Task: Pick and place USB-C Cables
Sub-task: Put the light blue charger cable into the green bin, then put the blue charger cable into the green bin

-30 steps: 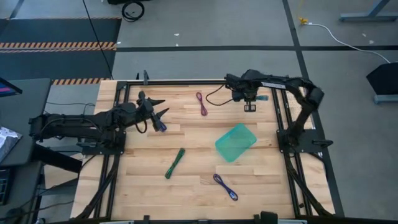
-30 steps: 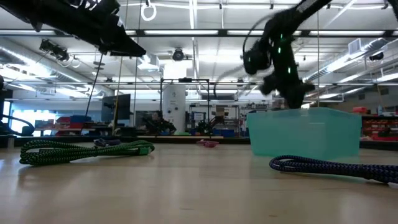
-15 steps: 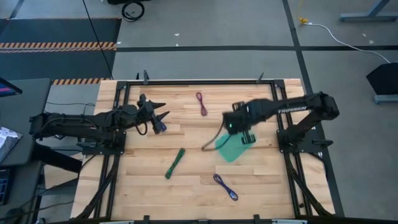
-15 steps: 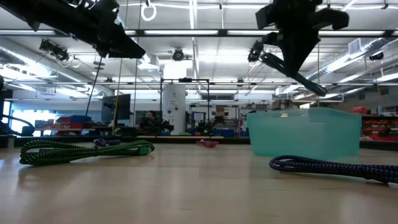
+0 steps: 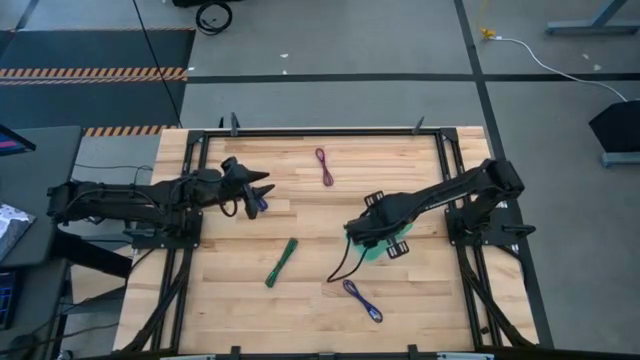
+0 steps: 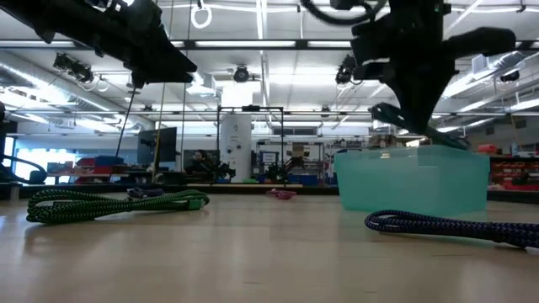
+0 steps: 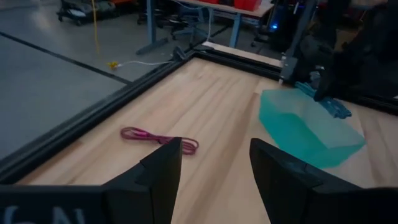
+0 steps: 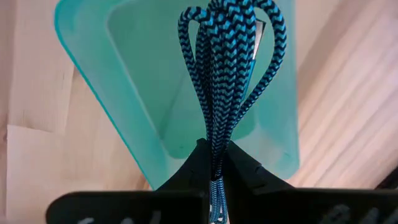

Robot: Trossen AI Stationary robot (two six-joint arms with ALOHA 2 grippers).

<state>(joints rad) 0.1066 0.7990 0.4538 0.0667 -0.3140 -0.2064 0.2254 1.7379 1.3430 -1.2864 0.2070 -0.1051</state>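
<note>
Pale wood planks make up the table [image 5: 300,290], edged by a black metal frame [image 5: 320,131] and standing on grey concrete floor with hazard-striped matting at the far left. The low view looks across the boards into a workshop with ceiling strip lights, a white tank and shelving.

The right gripper [image 8: 212,163] is over the teal tray [image 8: 130,74] right of the table's centre, its fingers pinched together on a teal cable [image 8: 227,68] braided with black. In the right wrist view the bundle runs straight out from the fingertips, its looped end farthest from the gripper and over the tray's open interior.

The left gripper [image 7: 214,165] sits over the left part of the table with its fingers apart and nothing between them. A purple-blue cable [image 5: 258,202] lies just beside it, mostly hidden by the gripper.

The maroon cable [image 5: 324,166] lies near the far edge, its long axis running near to far with a slight lean. The green cable [image 5: 281,263] lies near the middle front, slanting from near-left to far-right. A second purple-blue cable [image 5: 363,300] rests near the front edge, just nearer than the tray, slanting from far-left to near-right. A thin black lead [image 5: 340,268] trails from the right arm over the boards
</note>
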